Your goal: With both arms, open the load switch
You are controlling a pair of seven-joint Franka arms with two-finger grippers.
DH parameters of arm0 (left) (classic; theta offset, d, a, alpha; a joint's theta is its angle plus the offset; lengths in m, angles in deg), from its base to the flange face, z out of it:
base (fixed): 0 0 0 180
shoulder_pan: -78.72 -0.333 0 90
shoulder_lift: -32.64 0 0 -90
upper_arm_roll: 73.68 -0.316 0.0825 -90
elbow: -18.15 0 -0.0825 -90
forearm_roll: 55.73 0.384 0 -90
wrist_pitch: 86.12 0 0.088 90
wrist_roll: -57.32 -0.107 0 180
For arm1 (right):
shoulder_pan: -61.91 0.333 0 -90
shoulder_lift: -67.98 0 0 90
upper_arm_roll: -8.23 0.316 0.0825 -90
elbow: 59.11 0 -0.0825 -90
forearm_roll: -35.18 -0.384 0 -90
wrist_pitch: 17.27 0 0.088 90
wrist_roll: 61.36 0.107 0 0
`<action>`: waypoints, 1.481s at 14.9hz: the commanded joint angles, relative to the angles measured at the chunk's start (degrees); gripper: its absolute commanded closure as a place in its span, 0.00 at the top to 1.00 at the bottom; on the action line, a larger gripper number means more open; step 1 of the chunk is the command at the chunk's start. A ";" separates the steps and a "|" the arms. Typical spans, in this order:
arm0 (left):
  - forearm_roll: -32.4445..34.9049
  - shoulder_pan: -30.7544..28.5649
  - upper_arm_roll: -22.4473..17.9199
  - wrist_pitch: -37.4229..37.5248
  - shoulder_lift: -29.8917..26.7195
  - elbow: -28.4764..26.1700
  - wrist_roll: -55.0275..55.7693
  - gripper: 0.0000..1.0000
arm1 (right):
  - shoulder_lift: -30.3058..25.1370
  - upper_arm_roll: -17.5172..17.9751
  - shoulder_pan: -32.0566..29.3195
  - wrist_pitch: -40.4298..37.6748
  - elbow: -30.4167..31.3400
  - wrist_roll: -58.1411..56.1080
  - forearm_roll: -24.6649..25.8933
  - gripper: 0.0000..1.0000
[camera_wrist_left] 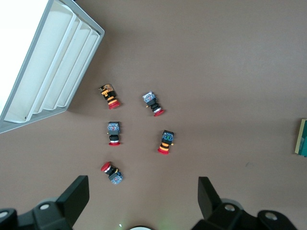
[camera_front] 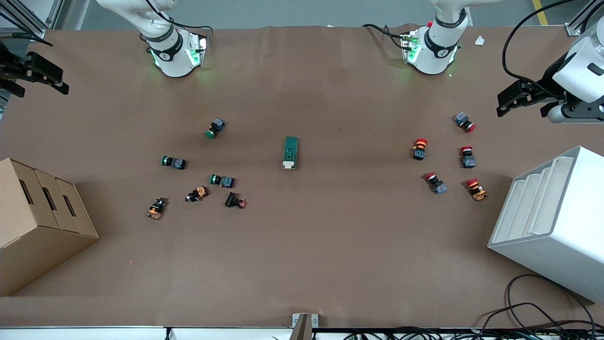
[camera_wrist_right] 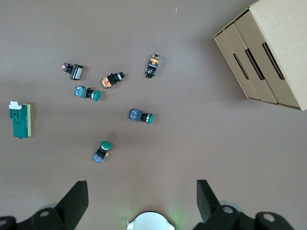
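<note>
The load switch [camera_front: 290,152] is a dark-green block with a white toggle at one end. It lies flat in the middle of the table, and it also shows as the load switch [camera_wrist_right: 20,120] and, at the frame's edge, the load switch [camera_wrist_left: 302,137]. My left gripper [camera_front: 508,100] hangs open high over the left arm's end of the table; its fingers [camera_wrist_left: 76,196] hold nothing. My right gripper [camera_front: 45,75] hangs open over the right arm's end, its fingers [camera_wrist_right: 76,199] wide apart and holding nothing. Both grippers are well apart from the switch.
Several red-capped push buttons [camera_front: 443,163] lie toward the left arm's end, next to a white slotted rack [camera_front: 552,222]. Green and orange push buttons [camera_front: 198,177] lie toward the right arm's end, next to a cardboard box [camera_front: 33,222]. Cables [camera_front: 542,311] lie at the table's near edge.
</note>
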 commanded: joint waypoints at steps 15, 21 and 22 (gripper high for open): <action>-0.91 9.97 7.49 -0.56 5.71 4.89 9.00 1.00 | 6.11 0.81 -2.04 2.01 -1.07 -0.61 -0.05 1.00; -0.47 20.17 7.84 -10.58 11.78 4.53 16.91 1.00 | 10.93 0.72 -2.83 6.33 -1.07 -0.79 1.08 1.00; -0.03 22.45 7.75 -11.54 12.22 4.45 18.32 1.00 | 13.30 0.72 -2.84 6.33 -1.16 -0.79 2.22 1.00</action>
